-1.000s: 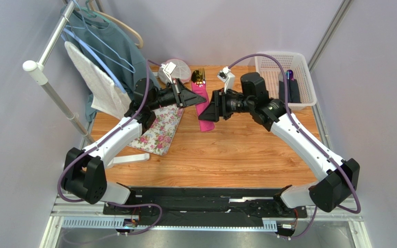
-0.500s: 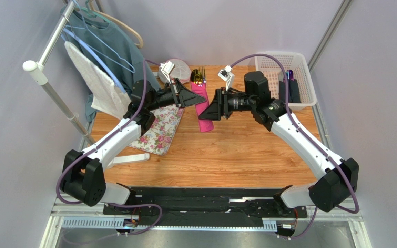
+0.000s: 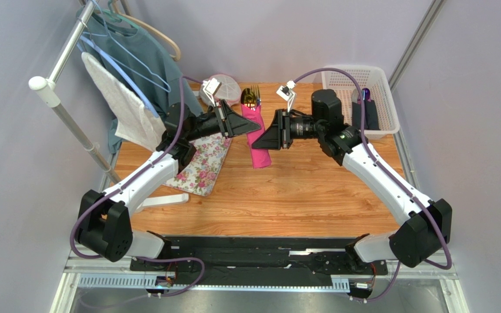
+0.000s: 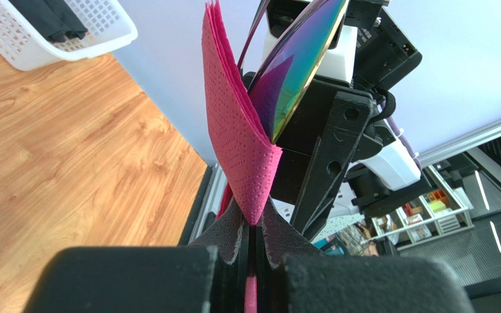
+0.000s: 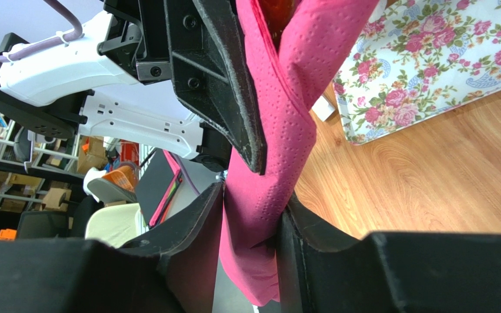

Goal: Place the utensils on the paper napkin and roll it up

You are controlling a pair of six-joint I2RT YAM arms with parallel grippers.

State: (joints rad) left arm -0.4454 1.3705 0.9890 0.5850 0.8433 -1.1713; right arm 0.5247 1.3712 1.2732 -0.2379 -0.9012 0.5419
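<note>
The left tool point(image 4: 252, 223) is clamped tight on the paper napkin point(image 4: 240, 137); the right tool point(image 5: 252, 212), at narrow opening, grips the same napkin.

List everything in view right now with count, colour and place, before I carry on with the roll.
paper napkin: one, magenta-pink, wrapped around the utensils, held between both grippers
utensils: two, gold, fork and spoon heads sticking out of the napkin's far end
floral cloth: one, white with pink flowers, left side of the table
basket: one, white, far right corner
dark items: black, one purple-tipped, in the basket; count unclear
rack: one, white, left edge
garment: one, teal, on the rack
towel: one, white, on the rack
table: one, wood
left gripper: black, shut on the napkin
right gripper: black, pressing both sides of the napkin
</note>
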